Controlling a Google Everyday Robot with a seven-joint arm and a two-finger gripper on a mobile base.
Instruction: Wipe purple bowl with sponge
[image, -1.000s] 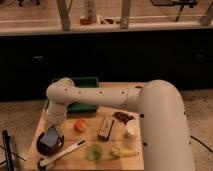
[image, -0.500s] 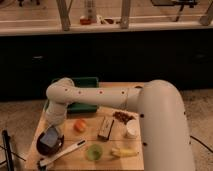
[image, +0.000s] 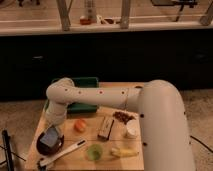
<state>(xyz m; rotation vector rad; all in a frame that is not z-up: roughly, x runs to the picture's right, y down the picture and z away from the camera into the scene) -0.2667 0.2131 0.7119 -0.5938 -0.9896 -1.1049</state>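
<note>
The purple bowl (image: 47, 145) sits at the front left of the wooden table (image: 115, 161). A grey-blue sponge (image: 51, 135) is held in my gripper, above the bowl. My white arm reaches from the right across the table and bends down at the left; my gripper (image: 54, 126) is directly over the bowl, with the sponge. The arm's wrist hides most of the gripper.
A white-handled brush (image: 62, 153) lies just in front of the bowl. An orange fruit (image: 79, 125), a brown block (image: 105, 128), a green cup (image: 93, 151), a banana (image: 123, 152), a white cup (image: 132, 131) and a green tray (image: 84, 94) share the table.
</note>
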